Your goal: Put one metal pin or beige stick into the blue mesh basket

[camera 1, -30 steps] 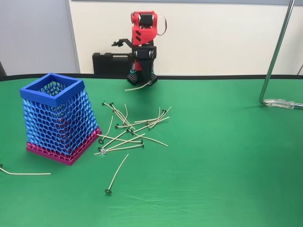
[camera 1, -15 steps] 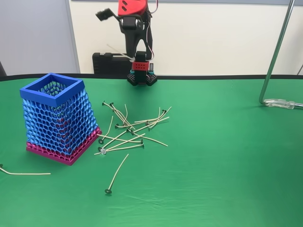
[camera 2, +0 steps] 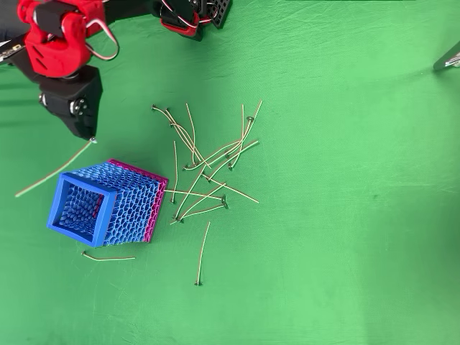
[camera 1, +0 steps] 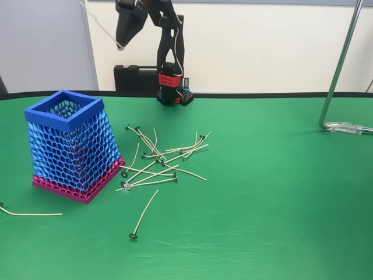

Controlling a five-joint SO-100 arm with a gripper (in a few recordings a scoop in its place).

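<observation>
One thin beige stick [camera 2: 54,171] points up from the tip of the red-and-black two-finger gripper [camera 2: 90,136], pinched at its lower end between fingers pressed together on it. In the overhead view it slants down-left from the tip and ends left of the tall blue honeycomb-mesh basket [camera 2: 104,205]. In the fixed view the gripper [camera 1: 120,44] is raised high, behind and above the basket [camera 1: 70,146], with the stick [camera 1: 100,24] a pale line running up-left from the tip.

Step in hand, as I judge it: carrying the stick to the basket mouth. Doing it well means bringing the gripped low end inside the thick square blue rim [camera 2: 80,208] before letting go. The stick points up at a slant, so the grip point and the free end do not sit above the same spot; the gripped end is what must be aimed, not the free end. Lower until the tip is past the rim, then release, or it may tip out over the edge.

Stick: straight, slender, pale, lightly bowed. Whether its dark end disc is inside the grip I cannot tell.

Basket: tapered, stands on the green cloth table [camera 1: 280,192], magenta mesh band [camera 1: 76,189] at its base. Many like sticks lie in a loose heap [camera 2: 208,169] just beside it, on its right in both views.
</observation>
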